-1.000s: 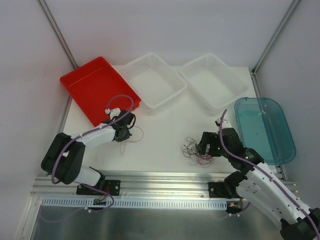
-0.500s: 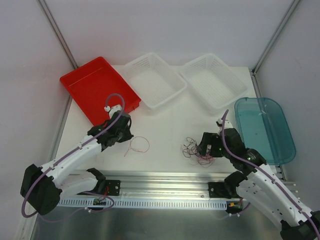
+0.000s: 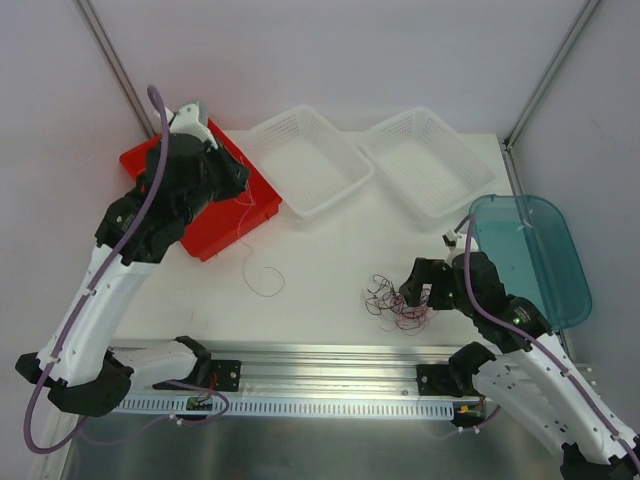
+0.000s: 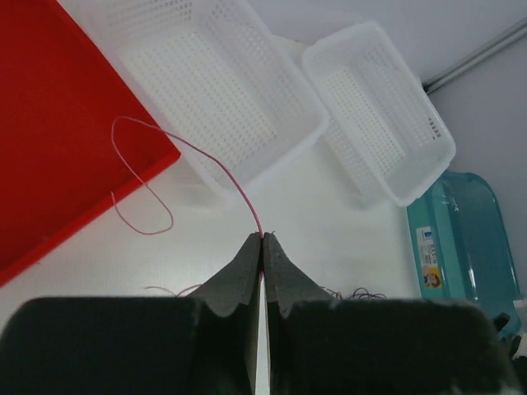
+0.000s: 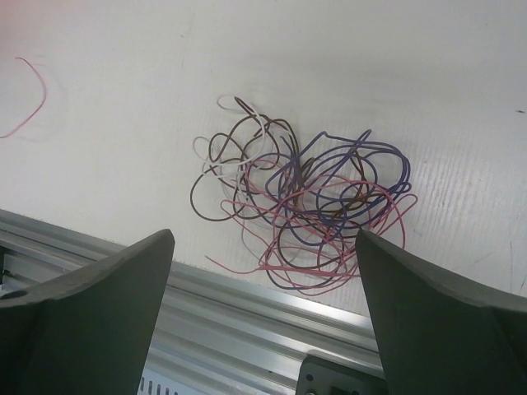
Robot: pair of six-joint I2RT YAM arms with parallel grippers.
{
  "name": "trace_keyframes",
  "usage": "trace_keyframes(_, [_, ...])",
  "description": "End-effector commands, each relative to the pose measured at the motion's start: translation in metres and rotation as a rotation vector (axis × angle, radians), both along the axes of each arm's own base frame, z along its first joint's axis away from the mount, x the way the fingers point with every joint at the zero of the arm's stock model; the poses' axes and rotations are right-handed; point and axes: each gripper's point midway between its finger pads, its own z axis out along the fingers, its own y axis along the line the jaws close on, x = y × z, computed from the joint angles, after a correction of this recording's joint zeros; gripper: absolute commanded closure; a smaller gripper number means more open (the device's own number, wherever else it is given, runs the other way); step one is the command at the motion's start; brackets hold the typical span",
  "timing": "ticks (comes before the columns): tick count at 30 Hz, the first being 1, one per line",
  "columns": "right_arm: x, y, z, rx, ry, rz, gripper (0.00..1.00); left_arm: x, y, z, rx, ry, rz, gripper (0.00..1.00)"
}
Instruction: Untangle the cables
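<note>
A tangle of pink, purple, brown and white cables [image 3: 395,302] lies on the white table near its front edge; the right wrist view shows it [image 5: 305,202] below the fingers. My right gripper [image 3: 418,290] is open, just above and right of the tangle, touching nothing [image 5: 263,239]. My left gripper [image 3: 238,188] is raised over the red tray's [image 3: 140,160] near corner, shut on one pink cable [image 3: 245,262] that hangs down to the table. In the left wrist view the jaws [image 4: 262,240] pinch that cable [image 4: 216,162], which loops over the tray's edge [image 4: 49,123].
Two white mesh baskets [image 3: 310,160] [image 3: 425,160] stand at the back. A teal bin [image 3: 530,255] sits at the right edge, beside my right arm. An aluminium rail [image 3: 320,360] runs along the front edge.
My left arm has risen from the table toward the red tray, lifting the pink cable with it. My right gripper has stayed by the tangle, slightly higher.
</note>
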Motion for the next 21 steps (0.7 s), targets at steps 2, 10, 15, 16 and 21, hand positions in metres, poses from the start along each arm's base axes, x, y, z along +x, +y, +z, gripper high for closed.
trace_keyframes(2, [-0.001, -0.002, 0.016, -0.018, -0.014, 0.016, 0.03, 0.025, 0.026, 0.042, 0.14, -0.07, 0.029, 1.0])
trace_keyframes(10, [0.0, 0.006, 0.021, -0.012, 0.01, 0.047, 0.03, 0.097, 0.066, 0.064, 0.172, -0.084, 0.108, 1.0])
trace_keyframes(15, [0.0, 0.013, 0.018, -0.008, 0.038, 0.076, 0.03, 0.155, 0.109, 0.024, 0.257, -0.006, 0.177, 1.0])
trace_keyframes(16, [-0.001, 0.013, 0.017, -0.009, 0.043, 0.079, 0.03, 0.165, 0.114, 0.02, 0.265, -0.005, 0.185, 1.0])
trace_keyframes(21, [-0.001, 0.013, 0.012, -0.022, 0.064, 0.079, 0.03, 0.213, 0.147, -0.052, 0.277, 0.146, 0.207, 1.0])
